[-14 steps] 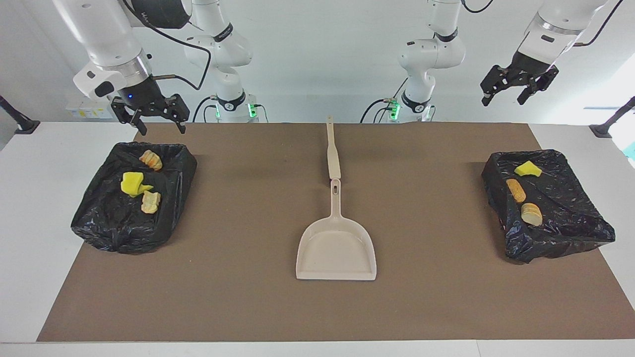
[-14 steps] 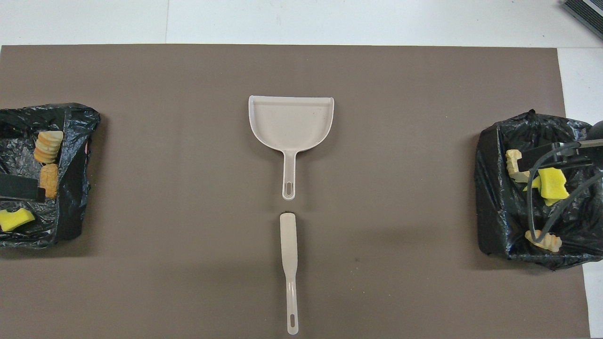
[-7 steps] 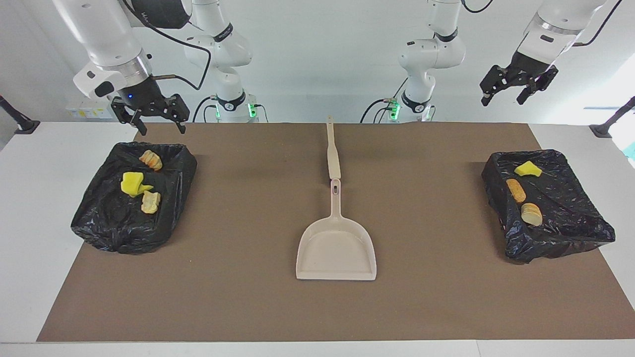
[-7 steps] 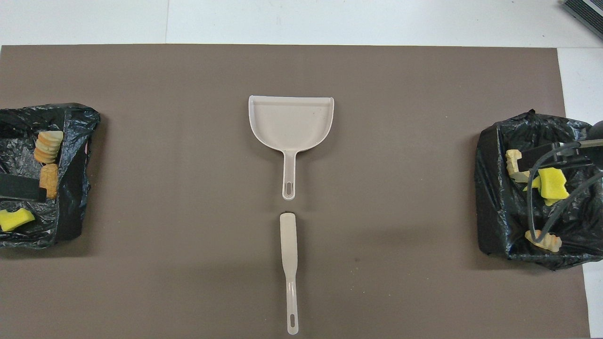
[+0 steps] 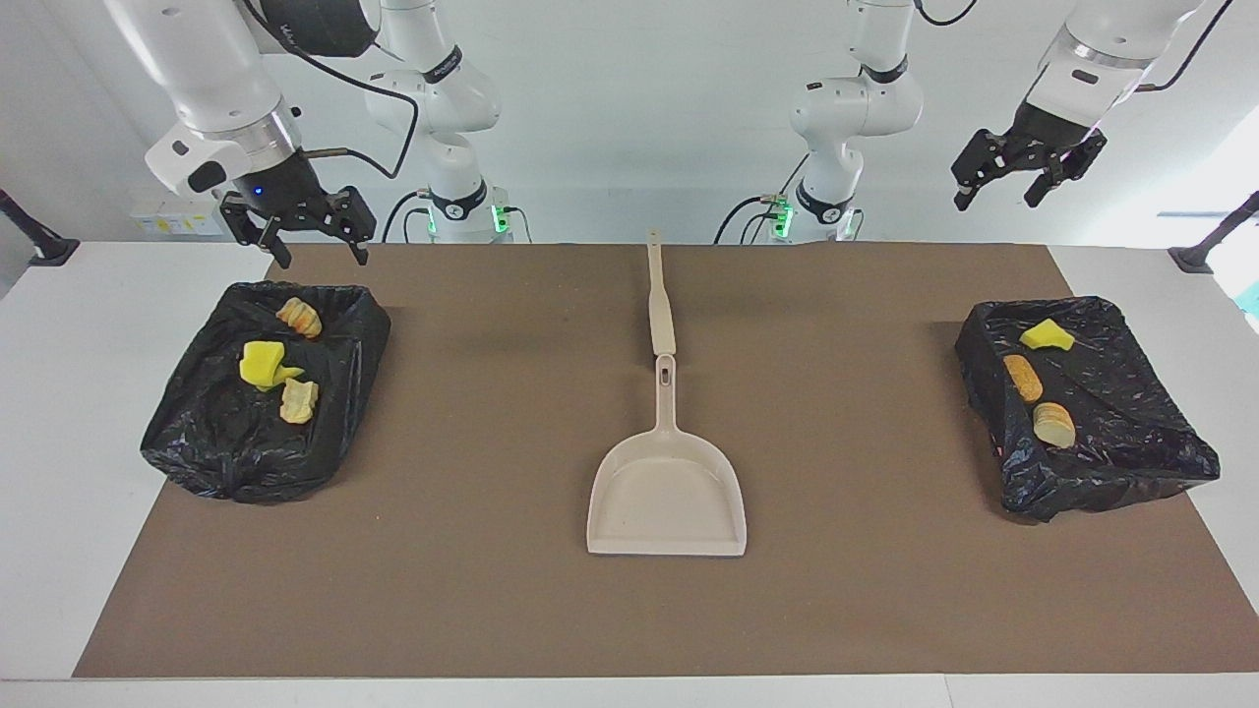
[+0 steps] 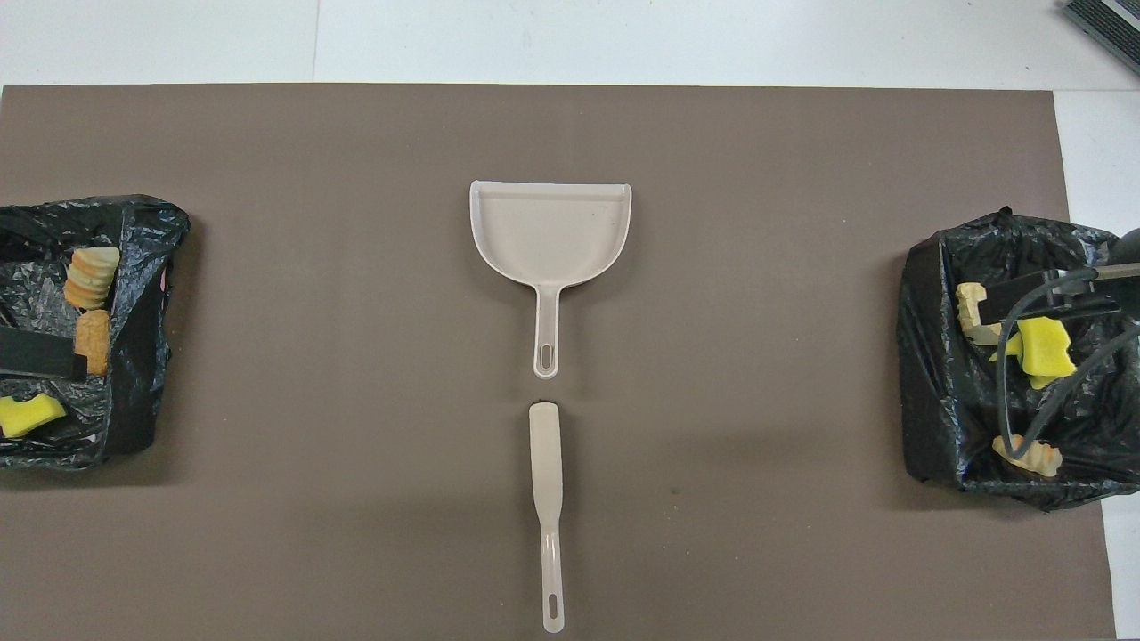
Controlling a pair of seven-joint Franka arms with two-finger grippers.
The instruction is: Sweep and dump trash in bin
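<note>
The trash lies in two black-lined bins. The bin at the right arm's end holds a yellow-green sponge scrap and two tan lumps. The bin at the left arm's end holds a sponge scrap, an orange lump and a tan lump. My right gripper hangs open and empty high over its bin. High over the other bin, my left gripper is open and empty too.
A beige dustpan lies mid-mat, its handle pointing toward the robots. A slim beige sweeping tool lies in line with it, nearer to the robots. A brown mat covers the white table.
The left gripper has stayed still over its bin. The right gripper, dustpan, sweeping tool and trash have not moved.
</note>
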